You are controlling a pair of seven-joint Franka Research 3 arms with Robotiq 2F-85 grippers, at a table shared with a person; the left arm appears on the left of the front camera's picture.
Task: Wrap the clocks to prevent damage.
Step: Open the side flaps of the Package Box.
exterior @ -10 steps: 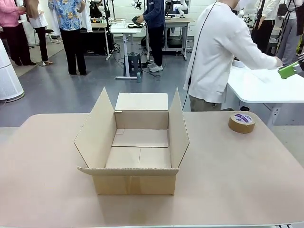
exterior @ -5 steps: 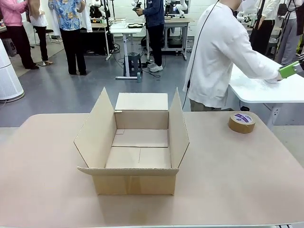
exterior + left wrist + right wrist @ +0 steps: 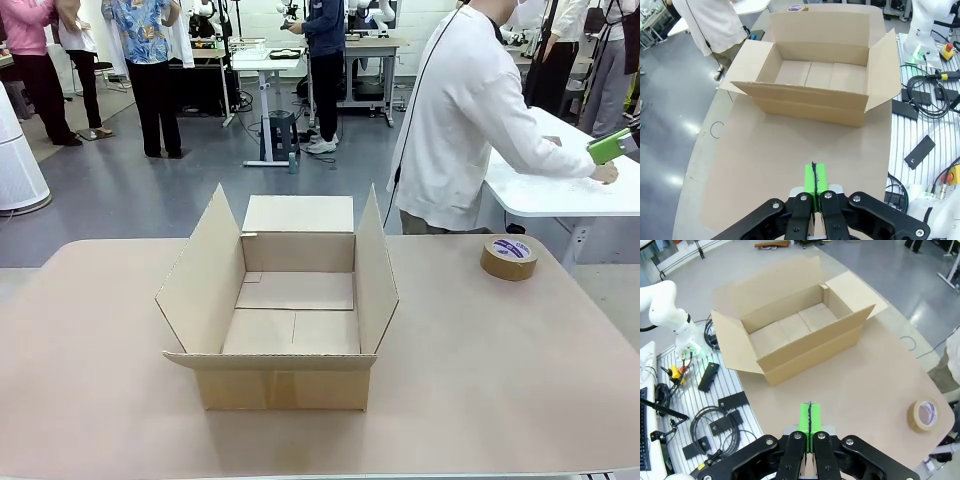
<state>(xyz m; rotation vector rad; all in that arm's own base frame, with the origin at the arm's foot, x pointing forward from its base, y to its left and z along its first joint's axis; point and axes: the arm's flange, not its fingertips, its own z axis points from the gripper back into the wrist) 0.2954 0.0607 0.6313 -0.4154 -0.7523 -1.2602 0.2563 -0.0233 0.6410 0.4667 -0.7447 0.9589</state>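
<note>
The left gripper [image 3: 814, 181] and right gripper [image 3: 810, 420], green pads clamped together empty, face a flaps-up corrugated cardboard box [image 3: 295, 330] and a seemingly paper tape ring [image 3: 496, 265].

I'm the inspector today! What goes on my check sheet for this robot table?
Surface: tan table, smooth and flat.
Job's things: cardboard box open, flaps up, nothing inside; tape roll lying flat at the far right.
Clutter: black plates on the rack beside the table.
Grippers: left gripper shut, holding nothing; right gripper shut, holding nothing.
Cables: black cables looped on that rack.
Surroundings: person in white leaning over a white table behind.
</note>
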